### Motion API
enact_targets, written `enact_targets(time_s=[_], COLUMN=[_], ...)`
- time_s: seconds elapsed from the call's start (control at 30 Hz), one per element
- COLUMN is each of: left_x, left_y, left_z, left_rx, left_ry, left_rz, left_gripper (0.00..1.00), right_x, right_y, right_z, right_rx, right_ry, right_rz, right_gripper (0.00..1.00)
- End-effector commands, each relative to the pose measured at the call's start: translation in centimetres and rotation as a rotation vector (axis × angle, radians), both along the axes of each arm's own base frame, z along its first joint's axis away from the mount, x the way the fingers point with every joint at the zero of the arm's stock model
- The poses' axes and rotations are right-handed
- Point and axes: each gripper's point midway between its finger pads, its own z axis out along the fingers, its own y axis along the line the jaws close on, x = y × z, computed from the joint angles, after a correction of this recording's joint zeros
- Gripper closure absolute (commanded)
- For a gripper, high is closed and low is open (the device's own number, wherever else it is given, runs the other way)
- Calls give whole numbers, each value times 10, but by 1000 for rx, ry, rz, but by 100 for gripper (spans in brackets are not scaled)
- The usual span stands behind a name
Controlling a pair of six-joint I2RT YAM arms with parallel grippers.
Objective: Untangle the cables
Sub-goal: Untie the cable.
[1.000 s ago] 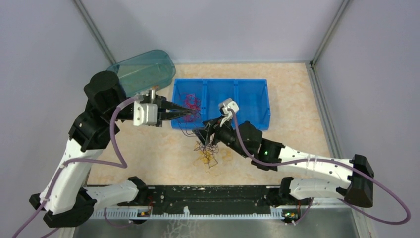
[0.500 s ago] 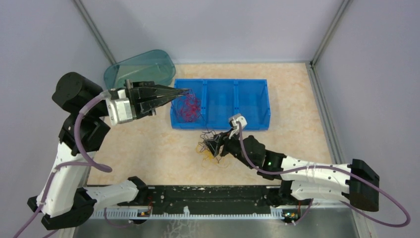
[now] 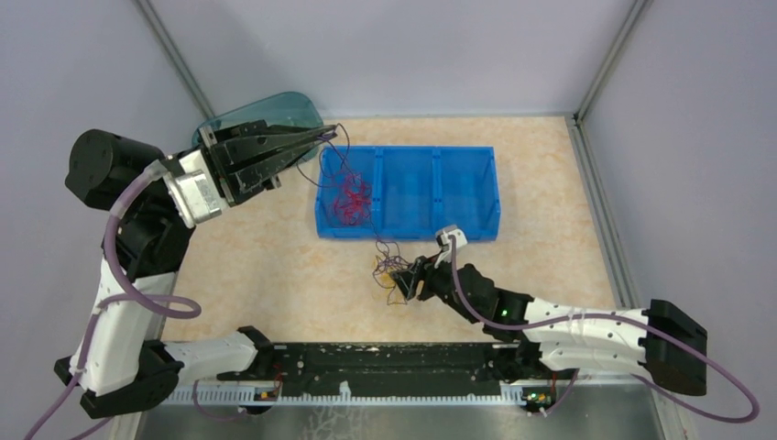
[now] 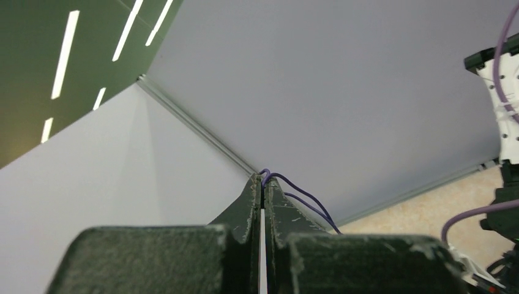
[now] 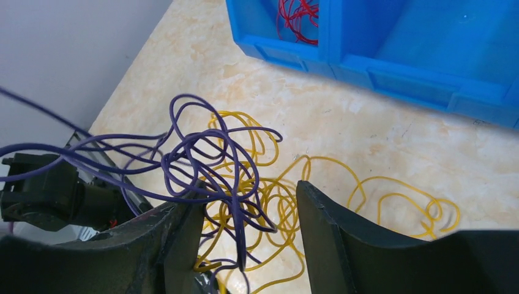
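My left gripper (image 3: 322, 135) is raised above the table near the bin's left end, shut on a thin purple cable (image 4: 300, 195) that loops out of its tips (image 4: 264, 179). The strand runs down past the red cables (image 3: 351, 197), which lie in the blue bin's left compartment, to a tangle of purple and yellow cables (image 3: 392, 278) on the table. My right gripper (image 3: 408, 278) is low at that tangle and open. The purple loops (image 5: 208, 159) and yellow loops (image 5: 275, 196) lie between its fingers (image 5: 248, 196), and some purple strands drape over the left finger (image 5: 177, 226).
A blue three-compartment bin (image 3: 412, 149) stands at mid table; its near wall (image 5: 392, 76) is just beyond the tangle. A teal translucent container (image 3: 293, 103) sits at the back left, partly behind the left gripper. Walls close in the left, back and right.
The left arm has lifted and drawn back to the left, pulling the purple cable up over the bin. The right gripper has moved nearer and lower, onto the tangle on the table.
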Motion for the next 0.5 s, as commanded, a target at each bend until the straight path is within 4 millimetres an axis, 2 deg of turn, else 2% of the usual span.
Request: enact_targets(time_s=[0.0,0.07,0.13,0.2,0.37,0.47], left_x=[-8,-6,-4,-2,0,1], left_y=[17,22,20,16,6,3], left_z=[40,50,50,40,12,1], left_rx=[-133,-173,-164,-127,-55,-28], left_ry=[-129,-150,-146,-123,-60,-34], left_rz=[55,83,88,77,39,21], left_gripper=[100,100,100,100,100,100], right_x=[-1,-4,-7,-12,-25,-29], right_y=[-1,-3,-4,-3,-13,-16], right_z=[13,12,20,41,109,135], right_rx=[52,56,73,103,203,232], right_ry=[-5,0,-4,-27,-116,-152], right_rz=[-11,-3,11,45,108,132], right_gripper=[44,42,40,38,37,36])
